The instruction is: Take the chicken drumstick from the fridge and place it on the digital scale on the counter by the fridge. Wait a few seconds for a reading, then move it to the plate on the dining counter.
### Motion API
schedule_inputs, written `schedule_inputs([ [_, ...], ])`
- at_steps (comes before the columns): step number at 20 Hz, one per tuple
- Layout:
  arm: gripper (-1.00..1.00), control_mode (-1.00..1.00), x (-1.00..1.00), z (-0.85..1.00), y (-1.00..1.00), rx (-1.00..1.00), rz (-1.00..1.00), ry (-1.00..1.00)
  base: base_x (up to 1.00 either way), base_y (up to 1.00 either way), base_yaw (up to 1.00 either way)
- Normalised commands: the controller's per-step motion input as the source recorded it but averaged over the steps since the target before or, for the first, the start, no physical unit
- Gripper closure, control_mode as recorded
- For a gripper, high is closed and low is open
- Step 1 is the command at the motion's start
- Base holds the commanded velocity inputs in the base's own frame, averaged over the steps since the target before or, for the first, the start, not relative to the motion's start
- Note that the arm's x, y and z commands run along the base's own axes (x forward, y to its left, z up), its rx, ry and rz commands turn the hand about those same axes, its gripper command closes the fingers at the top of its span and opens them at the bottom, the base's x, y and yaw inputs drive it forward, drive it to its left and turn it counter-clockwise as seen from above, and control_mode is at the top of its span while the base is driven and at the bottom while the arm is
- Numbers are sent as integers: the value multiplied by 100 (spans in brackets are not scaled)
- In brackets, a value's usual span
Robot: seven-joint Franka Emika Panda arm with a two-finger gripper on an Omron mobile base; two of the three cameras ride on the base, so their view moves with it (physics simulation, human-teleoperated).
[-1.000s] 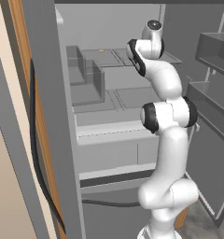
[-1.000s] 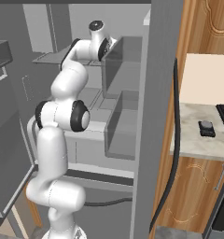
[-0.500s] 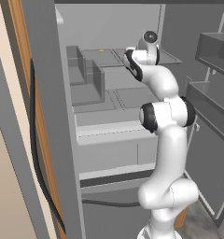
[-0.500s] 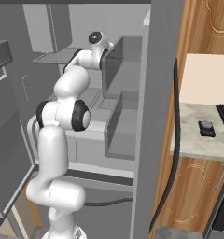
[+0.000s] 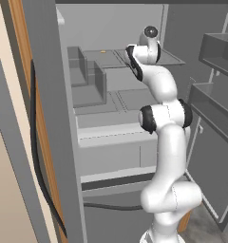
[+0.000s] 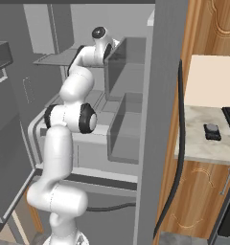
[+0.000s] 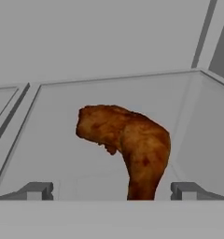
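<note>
The chicken drumstick (image 7: 128, 144), lumpy and reddish-brown, lies on a pale grey shelf of the fridge (image 5: 111, 92) right in front of the hand. My gripper (image 7: 113, 191) is open. Its fingertips (image 7: 37, 190) stand on either side of the drumstick's narrow lower end, and no contact is visible. In both base views the arm reaches into the fridge at upper-shelf height. The black digital scale (image 6: 212, 131) sits on the narrow marbled counter (image 6: 198, 148) to the right of the fridge, with nothing on it. The plate and the dining counter are out of view.
Clear bins (image 6: 124, 95) stand on the fridge shelves beside the arm. The open door with its racks (image 5: 215, 80) hangs on the right of the left base view. A dark cable (image 6: 179, 143) runs down the fridge's side wall. A wooden cabinet (image 6: 198, 201) sits under the counter.
The wrist has dropped and pushed deeper into the fridge towards the upper shelf. The jaws have stayed open.
</note>
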Motion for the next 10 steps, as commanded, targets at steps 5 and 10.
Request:
schedule_inputs([
  [5, -100, -100, -4, -7, -18, 0, 0, 2, 0, 0, 0],
  [10, -100, -100, -25, -52, -8, 0, 0, 0, 0, 0, 0],
])
